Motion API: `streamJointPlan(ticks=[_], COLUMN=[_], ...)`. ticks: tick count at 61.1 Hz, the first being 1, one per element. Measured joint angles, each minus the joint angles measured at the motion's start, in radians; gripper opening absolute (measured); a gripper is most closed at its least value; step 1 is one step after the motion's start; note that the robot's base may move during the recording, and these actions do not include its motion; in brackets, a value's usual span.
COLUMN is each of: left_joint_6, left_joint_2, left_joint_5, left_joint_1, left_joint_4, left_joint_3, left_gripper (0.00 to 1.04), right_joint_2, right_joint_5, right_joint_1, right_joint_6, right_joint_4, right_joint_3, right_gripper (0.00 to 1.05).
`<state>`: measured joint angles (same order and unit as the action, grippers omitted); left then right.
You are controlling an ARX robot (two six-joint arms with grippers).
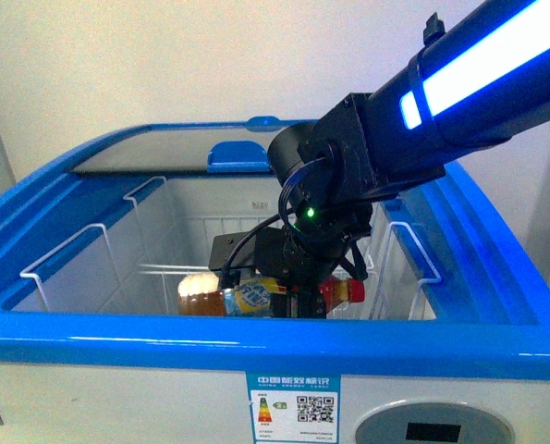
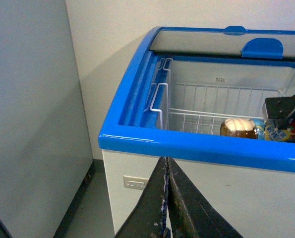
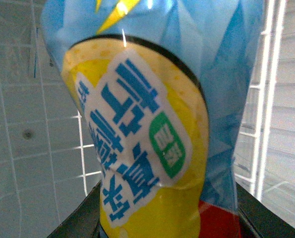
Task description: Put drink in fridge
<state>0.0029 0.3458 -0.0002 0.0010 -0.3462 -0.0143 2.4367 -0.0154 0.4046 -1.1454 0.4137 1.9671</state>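
Blue front rim of the fridge (image 1: pixel 256 328) runs across the front view nearest the lens, w/ the energy sticker (image 1: pixel 293 407) on the white panel below. Past it, the right arm reaches down into the open chest, and the right gripper (image 1: pixel 288 296) is clamped on the drink (image 1: pixel 247 298), which lies sideways, amber base to the left, red cap to the right. It hangs low inside, level w/ the white wire baskets (image 1: pixel 90 250); can't tell whether it touches the wire yet. Glass lid (image 1: pixel 154 153) is slid to the back.

Left wrist view: left gripper (image 2: pixel 166 198) sits outside the fridge, near its front corner, jaws pressed together and holding nothing. The bottle shows beyond the rim, over the basket floor, and a plain grey cabinet (image 2: pixel 28 114) stands to one side.

Right wrist view: label fills nearly everything (yellow and light blue, red at the edge), dark finger (image 3: pixel 78 218) beside it, basket wire behind.

Risks, as I judge them: letting go while still above the wire lets the bottle drop and roll; on withdrawal the arm could catch a basket edge or the rim.
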Motion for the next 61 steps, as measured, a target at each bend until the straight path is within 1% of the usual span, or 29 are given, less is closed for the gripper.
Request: streamJointPlan(ticks=[6, 8, 10, 14, 15, 20, 21, 22, 28, 29, 30, 33, 34, 41, 45, 48, 49, 52, 56, 57, 59, 60, 61], left_joint_6=[0.0, 0.0, 0.0, 0.0, 0.0, 0.0, 0.0, 0.0, 0.0, 0.0, 0.0, 0.0, 0.0, 0.0, 0.0, 0.0, 0.0, 0.0, 0.0, 0.0, 0.0, 0.0, 0.0], left_joint_2=[-0.047, -0.061, -0.068, -0.093, -0.103, -0.13, -0.137, -0.142, -0.162, -0.169, -0.185, -0.282, -0.303, -0.336, -0.339, -0.34, -0.34, -0.34, -0.34, -0.34, -0.34, -0.34, -0.34], left_joint_5=[0.0, 0.0, 0.0, 0.0, 0.0, 0.0, 0.0, 0.0, 0.0, 0.0, 0.0, 0.0, 0.0, 0.0, 0.0, 0.0, 0.0, 0.0, 0.0, 0.0, 0.0, 0.0, 0.0], left_joint_1=[0.0, 0.0, 0.0, 0.0, 0.0, 0.0, 0.0, 0.0, 0.0, 0.0, 0.0, 0.0, 0.0, 0.0, 0.0, 0.0, 0.0, 0.0, 0.0, 0.0, 0.0, 0.0, 0.0], left_joint_4=[0.046, 0.058, 0.067, 0.093, 0.102, 0.129, 0.136, 0.141, 0.162, 0.169, 0.186, 0.315, 0.33, 0.343, 0.343, 0.344, 0.344, 0.344, 0.344, 0.344, 0.344, 0.345, 0.344], left_joint_3=[0.0, 0.0, 0.0, 0.0, 0.0, 0.0, 0.0, 0.0, 0.0, 0.0, 0.0, 0.0, 0.0, 0.0, 0.0, 0.0, 0.0, 0.0, 0.0, 0.0, 0.0, 0.0, 0.0], left_gripper=[0.03, 0.03, 0.03, 0.03, 0.03, 0.03, 0.03, 0.03, 0.03, 0.03, 0.03, 0.03, 0.03, 0.03, 0.03, 0.03, 0.03, 0.03, 0.03, 0.03, 0.03, 0.03, 0.03], right_joint_2=[0.01, 0.011, 0.011, 0.011, 0.008, -0.02, -0.034, -0.046, -0.112, -0.14, -0.161, -0.245, -0.27, -0.432, -0.506, -0.571, -0.599, -0.707, -0.819, -0.861, -0.906, -0.949, -0.973], right_joint_5=[-0.013, -0.01, -0.003, 0.015, 0.027, 0.057, 0.066, 0.076, 0.116, 0.137, 0.15, 0.194, 0.211, 0.237, 0.198, 0.141, 0.114, 0.021, -0.034, -0.049, -0.05, -0.046, -0.044], right_joint_1=[0.01, 0.013, 0.015, 0.016, 0.016, 0.015, 0.014, 0.013, 0.004, -0.001, -0.005, -0.022, -0.028, -0.083, -0.12, -0.155, -0.17, -0.225, -0.277, -0.294, -0.313, -0.33, -0.338], right_joint_6=[0.002, 0.005, 0.005, 0.009, 0.016, 0.032, 0.037, 0.046, 0.079, 0.098, 0.105, 0.142, 0.155, 0.246, 0.313, 0.387, 0.412, 0.551, 0.664, 0.713, 0.743, 0.792, 0.811], right_joint_4=[-0.05, -0.051, -0.051, -0.06, -0.061, -0.061, -0.056, -0.05, -0.032, -0.022, -0.017, 0.001, 0.008, -0.053, -0.122, -0.19, -0.218, -0.297, -0.316, -0.319, -0.317, -0.311, -0.306], right_joint_3=[-0.058, -0.067, -0.071, -0.076, -0.076, -0.076, -0.076, -0.076, -0.077, -0.08, -0.085, -0.113, -0.121, -0.193, -0.237, -0.283, -0.306, -0.407, -0.521, -0.565, -0.611, -0.656, -0.68], right_gripper=[0.43, 0.51, 0.55, 0.69, 0.75, 0.91, 0.96, 0.98, 0.97, 0.97, 0.97, 0.97, 0.97, 0.97, 0.97, 0.97, 0.97, 0.97, 0.97, 0.97, 0.97, 0.97, 0.97])
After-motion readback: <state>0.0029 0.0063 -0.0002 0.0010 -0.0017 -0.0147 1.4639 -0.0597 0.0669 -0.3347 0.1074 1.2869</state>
